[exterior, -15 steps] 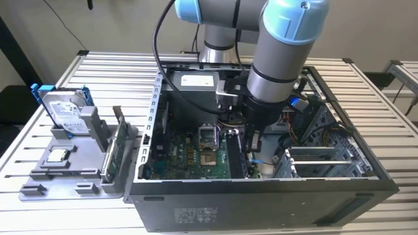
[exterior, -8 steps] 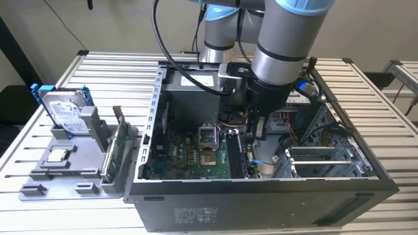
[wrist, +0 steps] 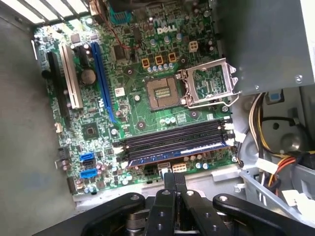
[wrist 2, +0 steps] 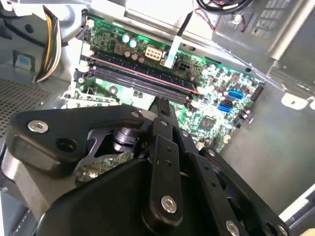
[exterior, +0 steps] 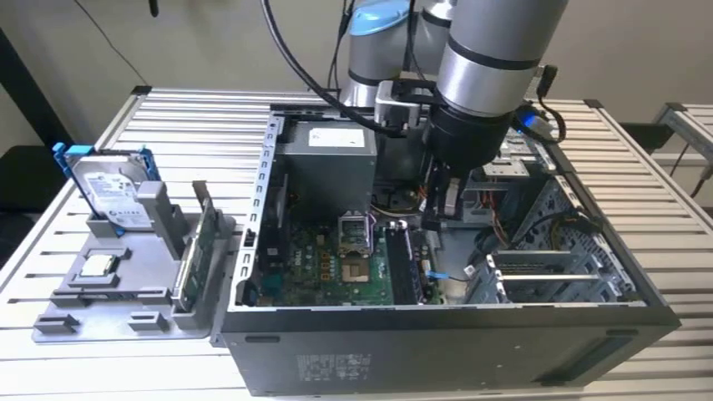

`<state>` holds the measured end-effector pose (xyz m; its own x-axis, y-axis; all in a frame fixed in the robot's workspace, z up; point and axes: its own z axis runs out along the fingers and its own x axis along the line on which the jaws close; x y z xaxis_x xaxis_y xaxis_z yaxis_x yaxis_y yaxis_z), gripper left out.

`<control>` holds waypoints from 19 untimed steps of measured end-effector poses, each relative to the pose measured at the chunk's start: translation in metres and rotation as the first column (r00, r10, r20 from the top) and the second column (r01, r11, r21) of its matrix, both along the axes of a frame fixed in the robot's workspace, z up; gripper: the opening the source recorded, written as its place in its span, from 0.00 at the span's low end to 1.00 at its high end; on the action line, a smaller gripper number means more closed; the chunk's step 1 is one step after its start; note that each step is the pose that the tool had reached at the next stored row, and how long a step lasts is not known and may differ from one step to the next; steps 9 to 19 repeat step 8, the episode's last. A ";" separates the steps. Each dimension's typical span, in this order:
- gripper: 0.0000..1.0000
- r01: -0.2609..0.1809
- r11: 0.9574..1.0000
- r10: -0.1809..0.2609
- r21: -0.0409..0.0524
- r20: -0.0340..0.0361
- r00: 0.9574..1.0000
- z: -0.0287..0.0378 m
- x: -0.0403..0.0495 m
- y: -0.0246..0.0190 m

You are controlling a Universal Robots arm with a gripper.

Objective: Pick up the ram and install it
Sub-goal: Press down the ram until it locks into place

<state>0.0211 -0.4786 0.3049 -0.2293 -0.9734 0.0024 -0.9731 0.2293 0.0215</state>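
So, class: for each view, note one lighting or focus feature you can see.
Exterior view: even light, pale glare on the slatted metal table. First wrist view: green motherboard sharp and brightly lit, black gripper soft. Second wrist view: gripper linkage large, dark, slightly soft.

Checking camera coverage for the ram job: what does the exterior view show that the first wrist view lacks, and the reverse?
Exterior view adds: the silver hard drive in its blue frame, standing on the grey fixture beside the computer case, all on the slatted table. First wrist view adds: the long blue expansion slot and small blue connectors. Shared: the green motherboard, its open processor socket, the memory slots and the pincer.
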 end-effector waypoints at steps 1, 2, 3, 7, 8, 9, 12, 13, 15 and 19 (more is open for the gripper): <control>0.11 0.000 1.000 0.000 0.000 0.000 1.000 0.0005 0.0000 0.0000; 0.11 0.000 1.000 0.000 0.000 0.000 1.000 0.0004 0.0000 0.0000; 0.11 0.000 1.000 0.000 0.000 0.000 1.000 0.0004 0.0000 0.0000; 0.11 0.000 1.000 0.000 0.000 0.000 1.000 0.0005 0.0000 0.0000; 0.11 0.000 1.000 0.000 0.000 0.000 1.000 0.0005 0.0001 0.0000; 0.11 0.000 1.000 0.000 0.000 0.000 1.000 0.0005 0.0001 0.0000; 0.11 0.000 1.000 0.000 0.000 0.000 1.000 0.0005 0.0001 0.0000; 0.11 0.000 1.000 0.000 0.000 0.000 1.000 0.0005 0.0001 0.0000; 0.11 0.000 1.000 0.000 0.000 0.000 1.000 0.0005 0.0001 0.0000; 0.11 0.000 1.000 0.000 0.000 0.000 1.000 0.0005 0.0001 0.0000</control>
